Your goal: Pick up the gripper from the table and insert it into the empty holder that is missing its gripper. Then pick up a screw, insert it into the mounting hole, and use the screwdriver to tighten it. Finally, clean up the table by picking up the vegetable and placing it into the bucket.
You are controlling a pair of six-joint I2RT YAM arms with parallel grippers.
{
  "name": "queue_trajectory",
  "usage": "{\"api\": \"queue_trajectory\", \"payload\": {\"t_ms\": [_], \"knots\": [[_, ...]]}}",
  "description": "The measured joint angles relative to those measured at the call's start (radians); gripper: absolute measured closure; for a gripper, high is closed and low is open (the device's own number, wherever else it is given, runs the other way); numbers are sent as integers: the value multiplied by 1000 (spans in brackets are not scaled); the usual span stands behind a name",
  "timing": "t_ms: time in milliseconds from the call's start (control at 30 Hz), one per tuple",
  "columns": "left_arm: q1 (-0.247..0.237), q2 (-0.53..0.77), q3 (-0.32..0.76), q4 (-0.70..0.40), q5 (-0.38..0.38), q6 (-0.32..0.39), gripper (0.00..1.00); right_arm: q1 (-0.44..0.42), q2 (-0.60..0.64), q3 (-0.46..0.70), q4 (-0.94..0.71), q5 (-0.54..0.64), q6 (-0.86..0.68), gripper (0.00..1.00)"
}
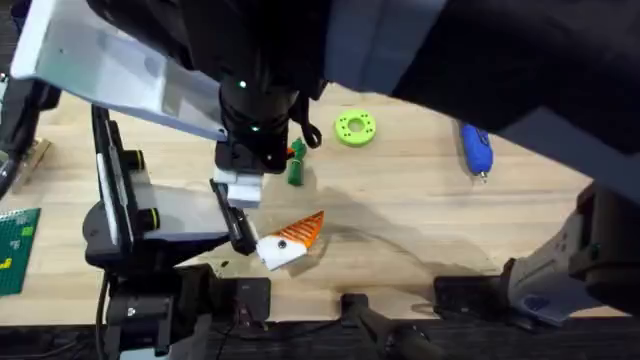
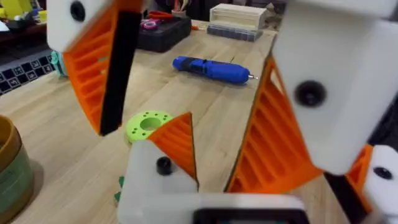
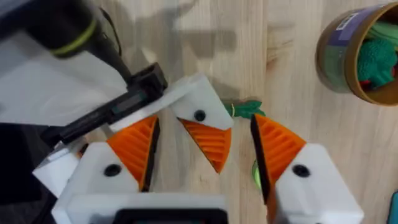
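- The orange gripper (image 1: 305,229) is sitting in the white holder (image 1: 281,251) on the left pincer, near the 7 o'clock side of the worktop (image 1: 400,220).
- The left pincer (image 2: 186,99) is standing wide open, holding nothing.
- The right pincer (image 3: 202,155) is also spreading open, empty.
- The screwdriver (image 1: 476,148) is lying at 2 o'clock.
- The vegetable (image 1: 296,166) is resting beside the green ring (image 1: 355,128).

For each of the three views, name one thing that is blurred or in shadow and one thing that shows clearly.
Overhead: the arms close under the camera loom dark and blurred; the screwdriver is clear. Left wrist: the near fingers are soft; the green ring is sharper. Right wrist: shadow falls across the table; the bucket is well lit.
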Motion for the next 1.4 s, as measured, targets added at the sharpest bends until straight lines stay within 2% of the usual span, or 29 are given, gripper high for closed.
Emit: {"api": "queue_trajectory", "payload": {"t_ms": [300, 733, 1400], "knots": [[0, 0, 0, 0, 0, 0, 15, -4, 0, 0, 2, 0, 9, 202], [0, 0, 0, 0, 0, -1, 15, -52, -3, 0, 28, -12, 46, 199], [0, 0, 0, 0, 0, 0, 15, -269, -149, 0, 61, -11, 147, 198]]}}
